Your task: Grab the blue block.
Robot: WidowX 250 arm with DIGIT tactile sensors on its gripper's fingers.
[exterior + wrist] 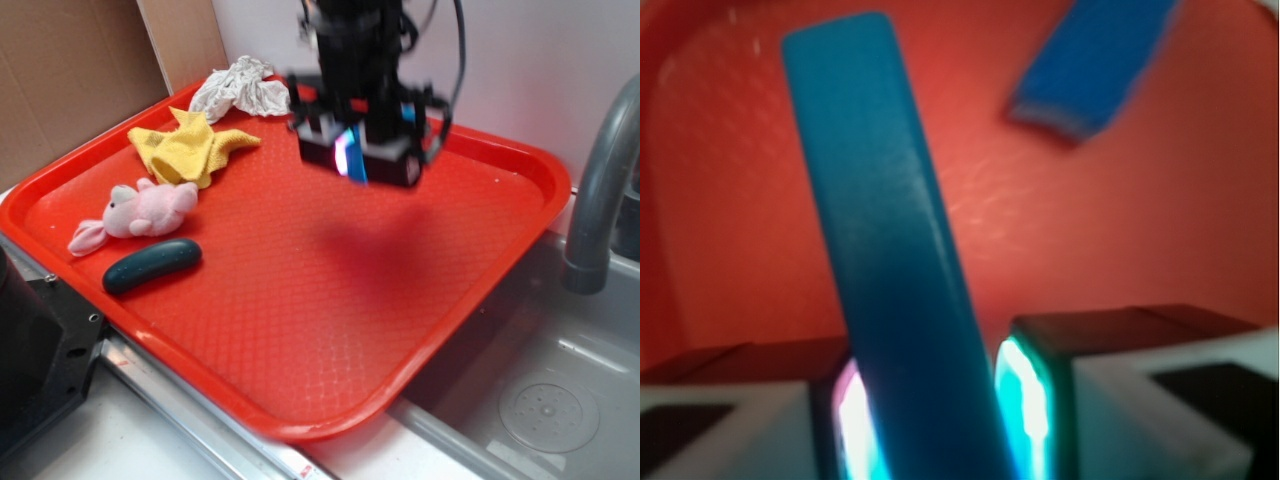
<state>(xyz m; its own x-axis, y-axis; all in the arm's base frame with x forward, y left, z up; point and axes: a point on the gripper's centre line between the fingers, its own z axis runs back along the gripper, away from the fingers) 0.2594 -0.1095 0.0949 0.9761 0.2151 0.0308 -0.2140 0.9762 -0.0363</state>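
The gripper [940, 420] was clamped on the block [885, 250], which stood up long and narrow between the lit fingers [1025, 405] in the wrist view, above the far part of the tray [300, 330]. It looked stiff, smooth and light, so probably slippery; a squeeze across the flat faces suited it. A sponge [1090, 65] lay apart on the tray beyond.

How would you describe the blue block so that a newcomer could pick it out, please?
On the red tray, look at the gripper: the blue block is clamped between its glowing pads. It is smooth and flat-faced, unlike the blue sponge lying on the tray, which has a pale lower layer.
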